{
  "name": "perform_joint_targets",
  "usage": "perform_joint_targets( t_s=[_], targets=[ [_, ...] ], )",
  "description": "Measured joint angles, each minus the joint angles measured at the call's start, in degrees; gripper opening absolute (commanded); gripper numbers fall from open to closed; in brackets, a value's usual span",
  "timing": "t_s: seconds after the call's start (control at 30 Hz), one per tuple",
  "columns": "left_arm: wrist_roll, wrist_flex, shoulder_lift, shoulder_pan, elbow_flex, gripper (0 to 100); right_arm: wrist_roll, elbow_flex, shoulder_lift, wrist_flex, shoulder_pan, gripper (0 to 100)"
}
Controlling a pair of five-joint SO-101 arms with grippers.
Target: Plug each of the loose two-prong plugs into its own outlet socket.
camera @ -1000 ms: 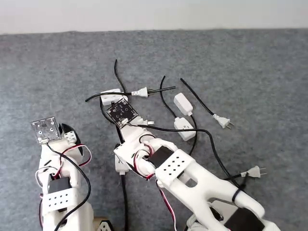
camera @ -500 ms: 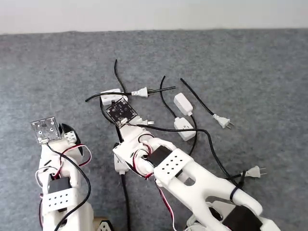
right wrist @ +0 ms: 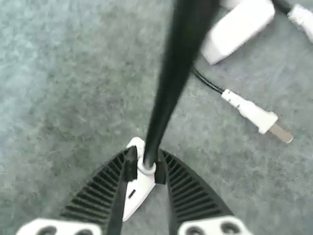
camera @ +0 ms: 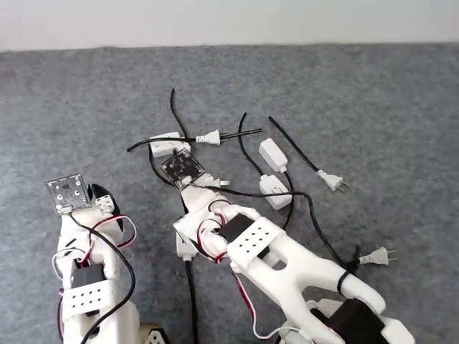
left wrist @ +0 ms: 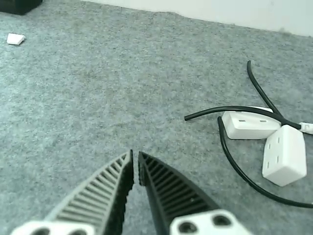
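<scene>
Grey felt tbl [camera: 401,100] carries 5 white sockets [camera: 273,155], loose 2-prong plugs [camera: 331,180] + black cords [camera: 294,145], all mid-tbl.

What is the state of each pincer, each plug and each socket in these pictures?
left pincer: shut, empty.
right pincer: shut on held socket.
held socket: gripped, no plug in it.
far plug: lying loose, unplugged.
right plug: lying loose, unplugged.
near plug: lying loose, unplugged.
far sockets: no plug in them.
middle socket: no plug in it.
near socket: no plug in it.

Robotics lab bench prob., grey felt tabletop [camera: 380,93], plain white wall [camera: 229,21], white printed arms [camera: 287,264] w/ bare servo wires
</scene>
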Motion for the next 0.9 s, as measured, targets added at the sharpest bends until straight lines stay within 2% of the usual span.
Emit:
perform_joint_targets(
  t_s=[0.4, 0.63, 0.9],
  targets=[
    [0.0, 0.0, 0.0, 0.0, 0.0, 2, 3.52, -2.37, 2.29, 0.62, -0.88, 1.9],
    [0.0, 0.53, 0.0, 0.0, 0.0, 2, 4.48, -5.1, 5.36, 3.87, -3.16, 23.3],
    [0.0, 2.64, 0.0, 0.0, 0.0, 2, 3.6, -5.01, 6.33, 5.89, -5.45, 25.2]
  ],
)
